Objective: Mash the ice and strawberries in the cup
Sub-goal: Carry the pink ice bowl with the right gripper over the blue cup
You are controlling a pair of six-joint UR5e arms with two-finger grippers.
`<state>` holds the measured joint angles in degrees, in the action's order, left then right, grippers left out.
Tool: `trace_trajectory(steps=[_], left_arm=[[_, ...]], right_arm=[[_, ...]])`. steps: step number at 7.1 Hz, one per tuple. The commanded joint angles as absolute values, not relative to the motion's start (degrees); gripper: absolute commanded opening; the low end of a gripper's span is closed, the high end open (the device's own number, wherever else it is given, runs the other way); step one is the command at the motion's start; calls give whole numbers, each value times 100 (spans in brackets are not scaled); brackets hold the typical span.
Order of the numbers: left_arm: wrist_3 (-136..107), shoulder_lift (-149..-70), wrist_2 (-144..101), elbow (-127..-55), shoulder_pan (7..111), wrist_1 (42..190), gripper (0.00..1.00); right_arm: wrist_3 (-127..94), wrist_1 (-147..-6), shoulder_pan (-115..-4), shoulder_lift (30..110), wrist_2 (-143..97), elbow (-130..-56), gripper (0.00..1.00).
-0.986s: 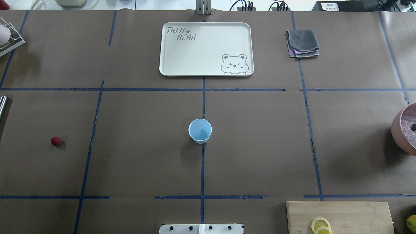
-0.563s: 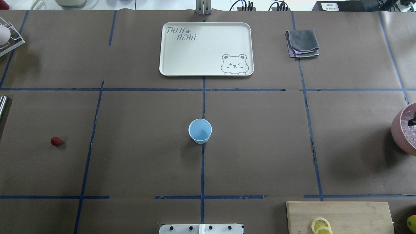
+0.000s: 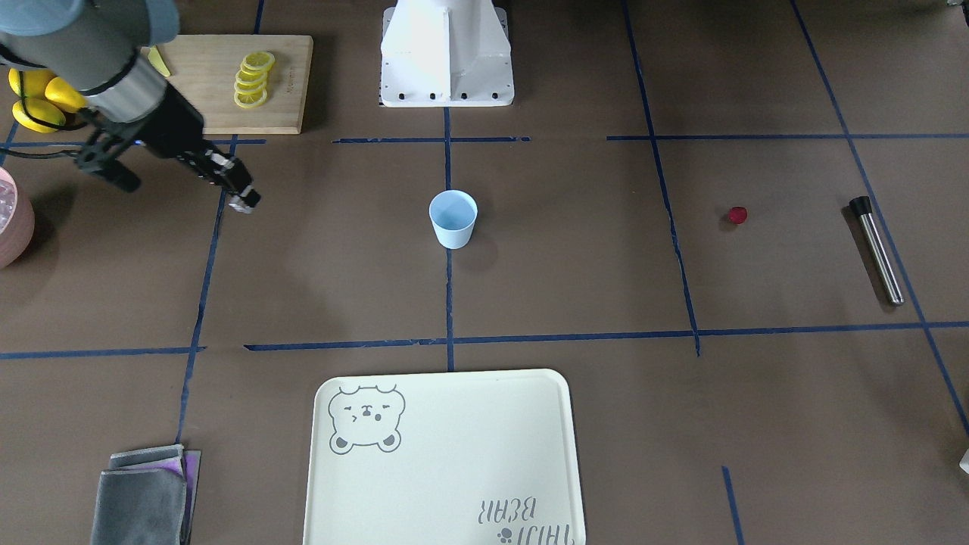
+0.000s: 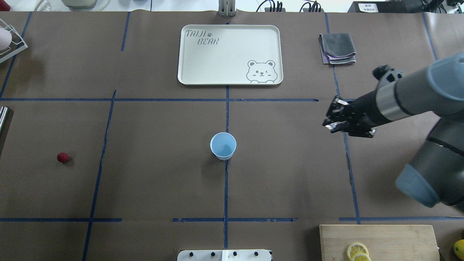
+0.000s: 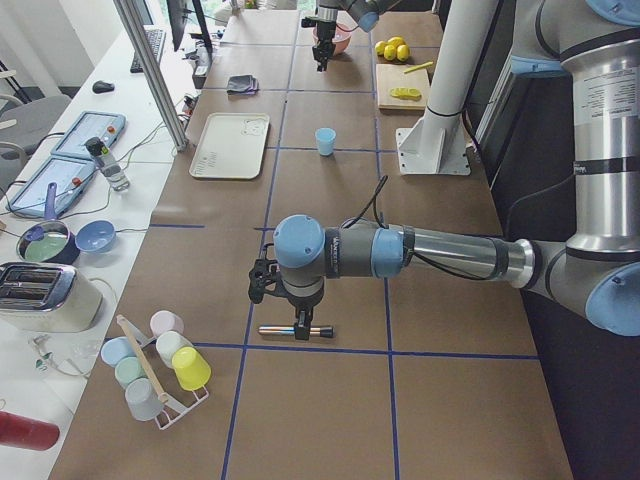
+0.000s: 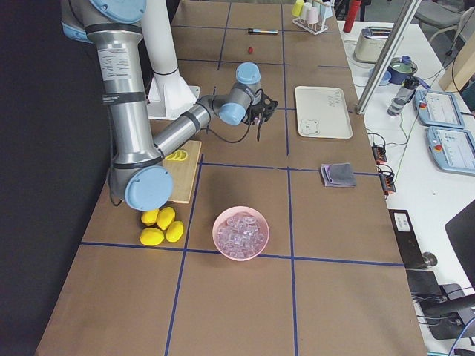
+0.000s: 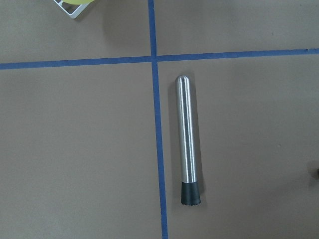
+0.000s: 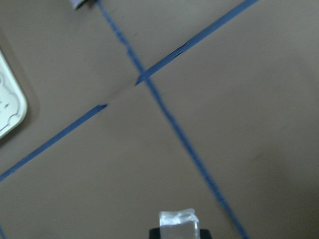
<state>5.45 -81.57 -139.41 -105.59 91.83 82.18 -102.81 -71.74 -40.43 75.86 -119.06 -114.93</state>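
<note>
Pink-walled, the ice bowl (image 6: 240,256) is sitting on the robot's far right, the blue cup (image 4: 223,145) is standing mid-table looking empty, and the left gripper (image 5: 297,322) is hovering over the muddler (image 7: 188,144), its jaws wide open. The strawberry (image 4: 62,157) is lying well off on the robot's left, while the right gripper (image 4: 329,117), between bowl and cup, is pinching one ice chunk (image 8: 178,221). I'd judge it slick and brittle, best squeezed lightly on flat sides.

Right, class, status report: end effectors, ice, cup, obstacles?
Right end effector shut on ice, airborne, short of cup. Left end effector over metal masher, wide open. Cup empty, nothing between.
</note>
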Motion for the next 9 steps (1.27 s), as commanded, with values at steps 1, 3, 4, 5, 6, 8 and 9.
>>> trace_trajectory(steps=[1,3,4,5,6,8,9], left_arm=[[545,-8156,-14019,-10556,9185,8218,100],[545,-8156,-14019,-10556,9185,8218,100],[545,-8156,-14019,-10556,9185,8209,100],[545,-8156,-14019,-10564,9185,8218,100],[545,-8156,-14019,-10564,9176,8218,100],[545,-8156,-14019,-10564,9176,8218,100],[536,-8156,-14019,-10582,9184,8218,100]], right_arm=[[-11080,-8094,-2695,5974,-10545,-10947,3],[-11329,-8034,-2427,5232,-10267,-10189,4],[-11338,-7807,-2400,5221,-10240,-10108,4],[-11434,-7753,-2399,5203,-10239,-10055,5],[-11452,-7752,-2408,5186,-10239,-10055,8],[-11443,-7761,-2408,5159,-10222,-10046,17],[-11426,-7761,-2408,5150,-10074,-10046,31]])
